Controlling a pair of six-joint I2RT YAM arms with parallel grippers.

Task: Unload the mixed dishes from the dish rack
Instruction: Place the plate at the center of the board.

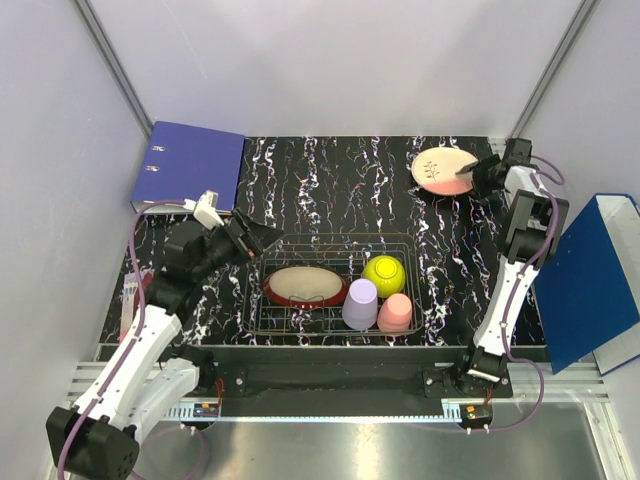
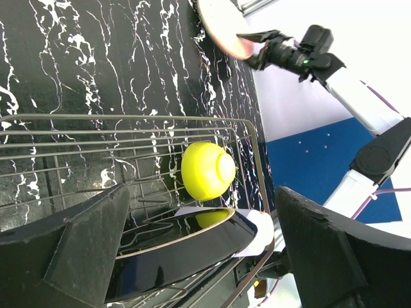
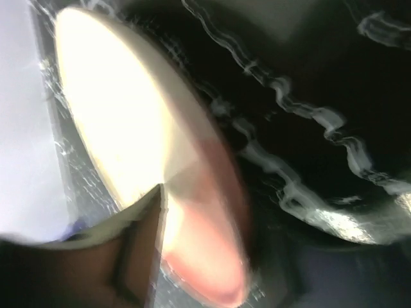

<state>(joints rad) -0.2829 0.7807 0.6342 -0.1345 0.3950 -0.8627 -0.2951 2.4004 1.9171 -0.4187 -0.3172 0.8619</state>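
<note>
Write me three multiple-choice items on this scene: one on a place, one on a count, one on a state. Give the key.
1. Where is the cream-pink plate?
A outside the dish rack, at the table's far right
B inside the rack
C at the table's near left

2. How many dishes are in the rack?
A two
B four
C six

3. How stands the left gripper?
A shut empty
B shut on a spoon
C open

Key:
1 A: it shows beyond the rack's far right corner.
2 B: dark-red-rimmed plate, yellow-green bowl, lavender cup, pink cup.
3 C: the left wrist view shows its fingers wide apart.
</note>
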